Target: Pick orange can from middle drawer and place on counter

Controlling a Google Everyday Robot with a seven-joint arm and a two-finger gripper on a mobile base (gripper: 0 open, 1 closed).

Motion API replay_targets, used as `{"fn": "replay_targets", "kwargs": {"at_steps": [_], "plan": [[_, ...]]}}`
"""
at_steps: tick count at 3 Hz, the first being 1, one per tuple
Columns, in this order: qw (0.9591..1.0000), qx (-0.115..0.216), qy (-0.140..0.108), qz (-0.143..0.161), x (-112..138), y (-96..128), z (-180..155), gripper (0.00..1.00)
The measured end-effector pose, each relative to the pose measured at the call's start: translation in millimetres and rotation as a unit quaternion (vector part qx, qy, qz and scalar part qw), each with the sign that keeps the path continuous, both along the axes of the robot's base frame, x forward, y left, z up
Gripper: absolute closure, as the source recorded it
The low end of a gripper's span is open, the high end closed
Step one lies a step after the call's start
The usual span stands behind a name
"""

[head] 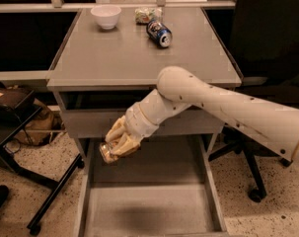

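My gripper is shut on the orange can, whose silver end shows at the lower left of the fingers. It holds the can in the air above the left rear part of the open middle drawer, below the counter's front edge. The drawer floor is bare grey metal. The counter is the wide grey cabinet top above. My white arm reaches in from the right, crossing the counter's front right corner.
On the counter's far side stand a white bowl, a dark blue can lying on its side and a pale snack packet. A black chair base stands right of the drawer, a dark stand leg to the left.
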State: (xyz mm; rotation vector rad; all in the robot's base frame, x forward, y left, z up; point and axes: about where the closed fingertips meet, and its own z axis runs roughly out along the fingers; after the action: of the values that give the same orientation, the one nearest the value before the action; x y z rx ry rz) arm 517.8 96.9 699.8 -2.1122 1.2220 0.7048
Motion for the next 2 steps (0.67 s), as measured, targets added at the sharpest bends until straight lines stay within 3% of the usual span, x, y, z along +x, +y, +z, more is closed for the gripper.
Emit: {"fn": "replay_targets", "kwargs": {"at_steps": [1,2], "plan": [[0.9958,-0.004,-0.091,-0.002,-7.3,7.6,70.2,1.00],[0.9958,-0.004,-0.091,-0.002,-7.3,7.7,70.3,1.00]]}}
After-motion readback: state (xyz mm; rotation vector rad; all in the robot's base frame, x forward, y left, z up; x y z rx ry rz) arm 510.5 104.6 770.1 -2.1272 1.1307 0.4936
